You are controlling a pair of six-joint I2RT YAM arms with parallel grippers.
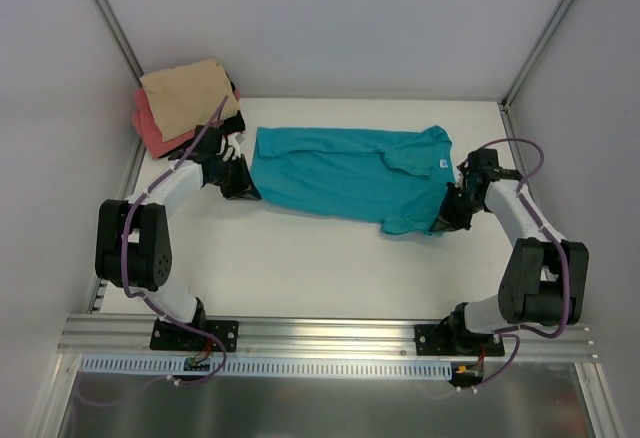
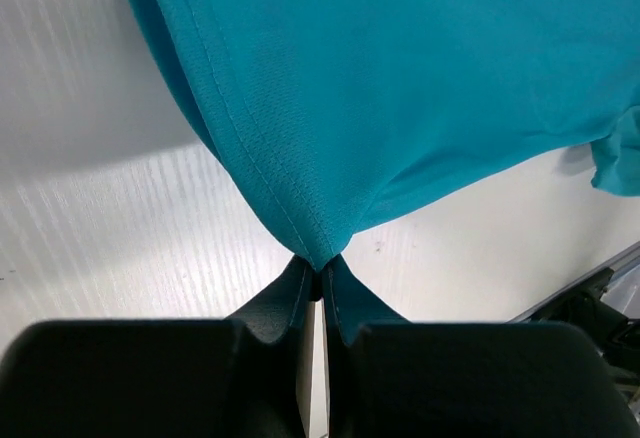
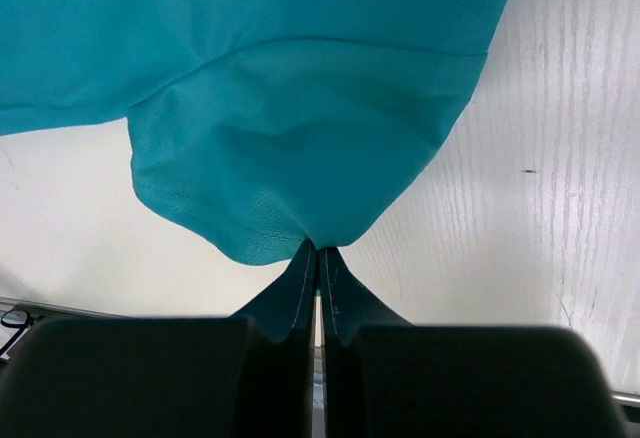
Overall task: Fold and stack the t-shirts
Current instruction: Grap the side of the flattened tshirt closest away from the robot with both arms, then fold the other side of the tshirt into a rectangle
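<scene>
A teal t-shirt (image 1: 345, 173) lies spread lengthwise across the white table, its small white neck label (image 1: 441, 164) toward the right end. My left gripper (image 1: 243, 187) is shut on the shirt's hem corner at its left end (image 2: 318, 258). My right gripper (image 1: 447, 216) is shut on a sleeve edge at the near right (image 3: 318, 246). In both wrist views the teal cloth (image 2: 400, 88) rises from the pinched tips, and the sleeve (image 3: 300, 158) hangs slack. A folded tan-beige t-shirt (image 1: 188, 96) lies on a coral-pink one (image 1: 153, 130) at the back left corner.
White walls with metal posts (image 1: 112, 28) close in the table on three sides. The aluminium rail (image 1: 330, 336) holding both arm bases runs along the near edge. Bare table (image 1: 320, 268) lies between the teal shirt and the rail.
</scene>
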